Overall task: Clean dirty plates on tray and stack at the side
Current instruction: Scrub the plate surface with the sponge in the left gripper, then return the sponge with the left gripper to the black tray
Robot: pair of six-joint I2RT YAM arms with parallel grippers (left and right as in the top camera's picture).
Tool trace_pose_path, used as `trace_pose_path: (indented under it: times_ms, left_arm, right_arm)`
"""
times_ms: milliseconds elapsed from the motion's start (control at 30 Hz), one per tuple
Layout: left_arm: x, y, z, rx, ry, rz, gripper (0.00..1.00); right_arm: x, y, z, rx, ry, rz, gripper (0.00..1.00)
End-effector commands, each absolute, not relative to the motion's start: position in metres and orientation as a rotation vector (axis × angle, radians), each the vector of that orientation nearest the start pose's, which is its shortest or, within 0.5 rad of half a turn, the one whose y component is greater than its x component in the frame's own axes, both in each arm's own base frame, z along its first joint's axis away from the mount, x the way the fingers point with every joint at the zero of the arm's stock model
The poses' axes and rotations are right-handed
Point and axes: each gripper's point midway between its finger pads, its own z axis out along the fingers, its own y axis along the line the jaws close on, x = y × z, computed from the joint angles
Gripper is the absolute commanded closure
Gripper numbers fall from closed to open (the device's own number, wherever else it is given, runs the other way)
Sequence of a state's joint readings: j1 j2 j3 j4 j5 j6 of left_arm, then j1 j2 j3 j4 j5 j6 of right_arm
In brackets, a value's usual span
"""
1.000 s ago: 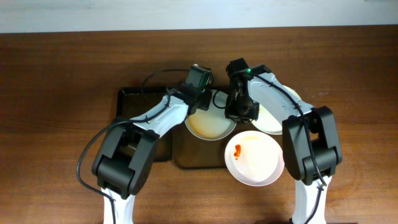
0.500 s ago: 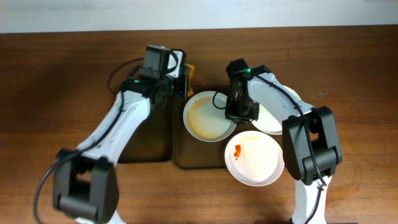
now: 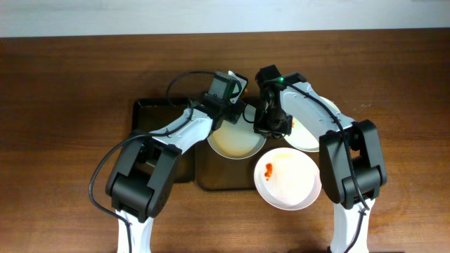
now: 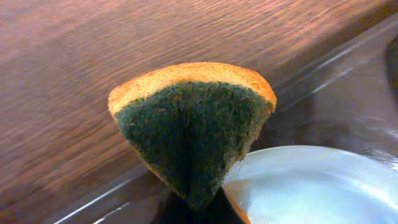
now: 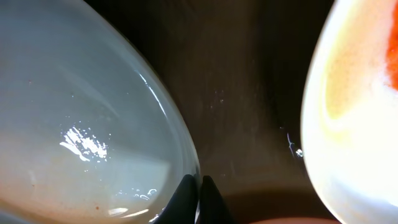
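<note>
- Nearest: stained plate (image 3: 285, 179) with a red smear, not yet wiped, overhanging the near right edge of the tray (image 3: 162, 112).
- Middle: right gripper (image 5: 199, 190) angled down, pinching the rim of the cream plate (image 3: 232, 140) on the tray.
- Farthest: left gripper (image 4: 193, 208) back from its far-left swing half a second ago, clamped on the sponge (image 4: 193, 124) above that plate's far edge; likely ready for another wipe.

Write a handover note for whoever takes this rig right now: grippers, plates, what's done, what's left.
Left gripper: shut on the sponge, at the far rim of the held plate; contact unclear.
Right gripper: shut on the held plate's rim, over the tray.
Red-stained plate lies nearest the robot; a third plate sits under the right arm.
Done: no finished stack visible.
Left: wipe the held plate, then the others, and stack them beside the tray.
</note>
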State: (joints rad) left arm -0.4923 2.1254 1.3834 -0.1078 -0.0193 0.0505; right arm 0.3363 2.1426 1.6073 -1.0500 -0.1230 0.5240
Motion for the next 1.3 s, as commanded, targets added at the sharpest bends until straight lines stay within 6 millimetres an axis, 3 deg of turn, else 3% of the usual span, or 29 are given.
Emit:
trace_pose_path:
  times_ms: [0,67,167,267,333,400,500,567,667,700,767,833,900,967,1000,1067,1100,1167,1267]
  left_arm:
    - [0.492,-0.222,0.027,0.656,2.339,0.041,1.0]
    - [0.49,-0.209,0.03,0.633,2.356,0.13,1.0]
    - [0.485,-0.205,0.05,0.632,2.357,0.135,1.0]
    - [0.479,-0.201,0.094,0.649,2.306,0.144,1.0]
    - [0.481,-0.178,0.12,0.579,2.275,0.285,1.0]
    - [0.466,-0.162,0.134,0.552,2.318,0.318,1.0]
    - [0.428,-0.113,0.119,0.325,2.569,0.277,1.0]
    - [0.402,-0.095,0.097,0.259,2.768,0.046,1.0]
    - [0.397,-0.067,0.093,0.133,2.831,-0.001,1.0]
    - [0.392,-0.056,0.091,0.015,2.86,-0.003,1.0]
    - [0.383,-0.054,0.082,-0.023,2.895,0.0,1.0]
    - [0.373,-0.051,0.07,-0.025,2.928,0.022,0.97]
    - [0.372,-0.031,0.066,-0.079,2.932,0.093,0.98]
    - [0.373,-0.024,0.066,-0.106,2.93,0.095,0.98]
    - [0.373,-0.024,0.066,-0.109,2.929,0.096,0.98]
    - [0.373,-0.024,0.066,-0.109,2.927,0.095,0.96]
    - [0.373,-0.024,0.066,-0.109,2.927,0.095,0.95]
    - [0.373,-0.024,0.066,-0.108,2.927,0.095,0.94]
    - [0.373,-0.024,0.066,-0.107,2.927,0.095,0.93]
  right_arm:
    - [0.373,0.154,0.019,0.3,3.185,0.166,0.96]
    - [0.373,0.154,0.019,0.302,3.185,0.166,0.96]
    - [0.373,0.154,0.019,0.302,3.185,0.166,0.96]
    - [0.372,0.153,0.019,0.303,3.188,0.165,0.96]
    - [0.372,0.153,0.019,0.303,3.189,0.165,0.96]
    - [0.372,0.154,0.019,0.303,3.19,0.17,0.96]
    - [0.372,0.154,0.019,0.303,3.189,0.171,0.95]
    - [0.373,0.154,0.019,0.302,3.186,0.172,0.88]
    - [0.373,0.154,0.019,0.302,3.186,0.172,0.93]
    - [0.373,0.154,0.019,0.302,3.186,0.172,0.94]
    - [0.373,0.154,0.02,0.301,3.185,0.173,0.96]
    - [0.381,0.157,0.031,0.18,3.168,0.188,0.96]
    - [0.382,0.157,0.05,0.174,3.18,0.176,0.96]
    - [0.38,0.156,0.048,0.174,3.186,0.172,0.96]
    - [0.38,0.156,0.048,0.174,3.186,0.17,0.85]
    - [0.378,0.15,0.043,0.177,3.193,0.121,0.56]
    - [0.377,0.146,0.04,0.176,3.191,0.083,0.52]
    - [0.373,0.145,0.028,0.194,3.197,0.076,0.52]
    - [0.365,0.158,0.002,0.148,3.187,0.127,0.6]
